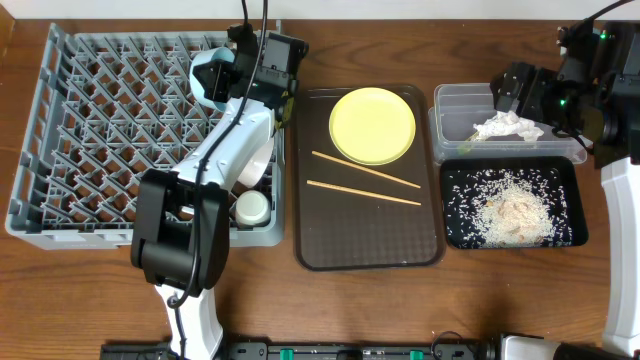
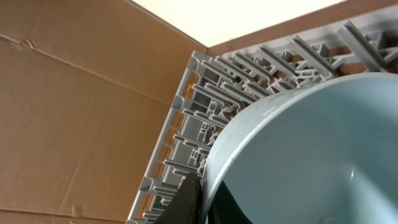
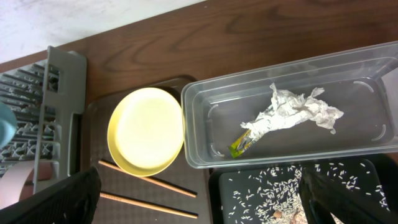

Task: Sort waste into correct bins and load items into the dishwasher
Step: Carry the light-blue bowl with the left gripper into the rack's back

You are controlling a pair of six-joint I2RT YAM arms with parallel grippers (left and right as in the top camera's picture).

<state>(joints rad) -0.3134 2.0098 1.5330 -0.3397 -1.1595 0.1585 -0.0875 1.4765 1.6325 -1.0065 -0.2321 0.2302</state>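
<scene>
My left gripper (image 1: 225,78) is shut on the rim of the light blue bowl (image 1: 210,80) over the far right part of the grey dishwasher rack (image 1: 100,130). In the left wrist view a dark finger (image 2: 186,202) presses the bowl (image 2: 311,149) wall. A small white cup (image 1: 252,207) and part of a white bowl (image 1: 262,165) sit in the rack. The yellow plate (image 1: 372,125) and chopsticks (image 1: 365,170) lie on the brown tray. My right gripper (image 3: 205,208) hangs open above the clear tub (image 3: 199,155), which holds the napkin (image 3: 292,112) and green wrapper (image 3: 241,144).
The black tray (image 1: 455,200) in front of the clear tub (image 1: 460,100) holds scattered rice (image 1: 510,210). The brown serving tray (image 1: 370,240) lies between the rack and the bins. A cardboard wall (image 2: 74,112) stands to the left of the rack.
</scene>
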